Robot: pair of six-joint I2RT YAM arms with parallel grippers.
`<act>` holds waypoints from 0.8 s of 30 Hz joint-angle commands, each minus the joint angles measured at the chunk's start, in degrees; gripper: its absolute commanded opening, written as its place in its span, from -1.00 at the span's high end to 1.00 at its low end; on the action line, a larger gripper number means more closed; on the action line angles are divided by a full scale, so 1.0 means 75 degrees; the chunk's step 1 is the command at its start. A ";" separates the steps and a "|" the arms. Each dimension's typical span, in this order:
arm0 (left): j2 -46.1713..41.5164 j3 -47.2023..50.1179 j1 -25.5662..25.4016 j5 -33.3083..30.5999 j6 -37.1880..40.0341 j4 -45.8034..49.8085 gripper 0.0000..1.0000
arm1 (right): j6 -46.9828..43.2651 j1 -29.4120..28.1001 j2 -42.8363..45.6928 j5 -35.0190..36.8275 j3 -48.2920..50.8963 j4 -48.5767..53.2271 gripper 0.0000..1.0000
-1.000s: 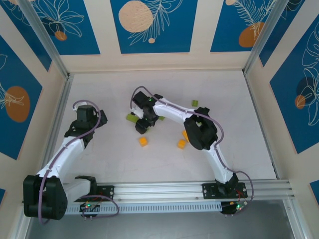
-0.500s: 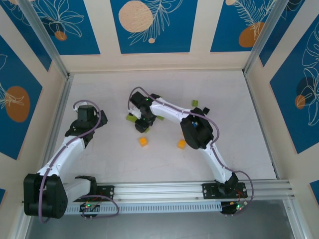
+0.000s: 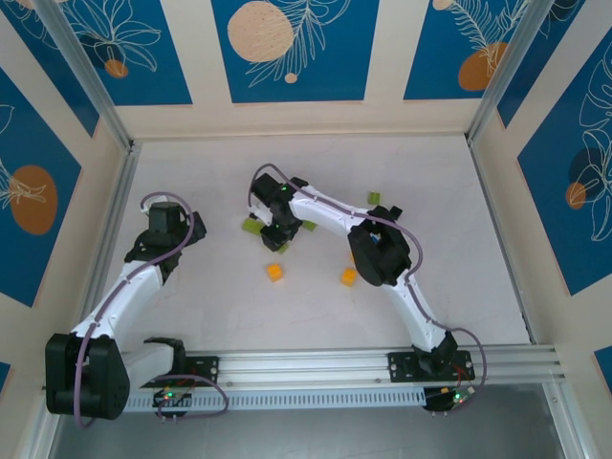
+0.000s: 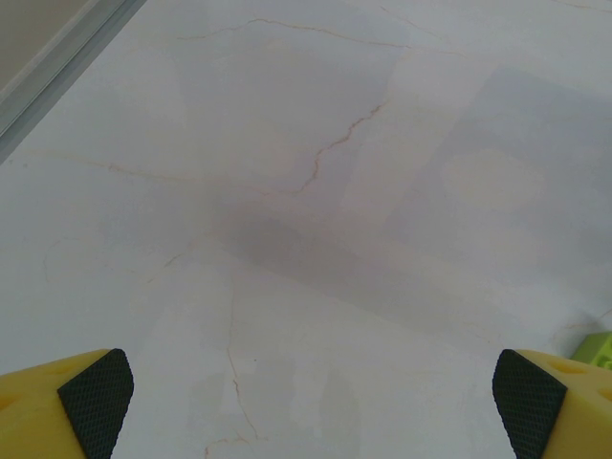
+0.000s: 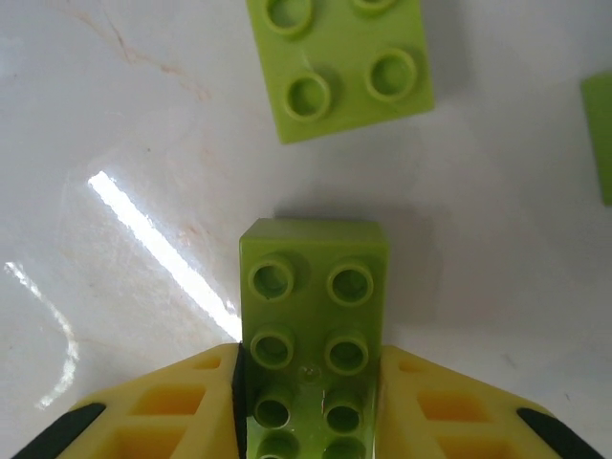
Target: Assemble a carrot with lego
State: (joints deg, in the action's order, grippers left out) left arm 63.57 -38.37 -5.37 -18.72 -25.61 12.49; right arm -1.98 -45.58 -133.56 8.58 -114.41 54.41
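- Two grippers to log, left one first. The left gripper hangs over bare table on the left side, fingers spread as wide as they go, with nothing between them.
- At the right edge of the left wrist view a lime sliver pokes in beside the finger. Too little shows to say which brick it is.
- Left of centre, the right gripper is reached across the table. Its jaws press on both long flanks of the long lime brick, so it has hold of that piece. Cannot tell whether the brick is lifted or on the surface.
- Key relation: the long lime brick's long axis runs straight out from the wrist, studs up. The grip is across its short width, at the near end, and the far end sticks out free.
- Directly beyond that free end, apart from it, lies another long lime brick, studs up and turned slightly askew.
- Nearer the bases, the orange brick and the second orange brick sit loose and unjoined, one left of centre, one right of centre.
- Judgement: assembly is barely begun. The right arm is far nearer every piece. The next move probably needs the held brick squared to a mate's studs before pressing.
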 commanded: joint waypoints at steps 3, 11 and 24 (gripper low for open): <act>-0.0084 -0.0029 0.0119 -0.0124 -0.0031 0.0049 -0.98 | 0.1165 0.0013 0.1413 0.0035 0.0552 0.0682 0.32; -0.0062 0.0006 0.0119 -0.0097 -0.0055 0.0012 -0.99 | 0.2877 -0.0349 0.2867 -0.0152 0.1831 0.0726 0.31; -0.0103 0.0007 0.0120 -0.0006 -0.0078 0.0043 -0.99 | 0.3932 -0.1009 0.2556 -0.0056 0.2235 -0.0036 0.31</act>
State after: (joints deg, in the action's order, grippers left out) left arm 63.55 -38.37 -5.37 -18.70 -25.61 12.49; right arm 25.19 -52.56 -112.51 8.75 -96.88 55.18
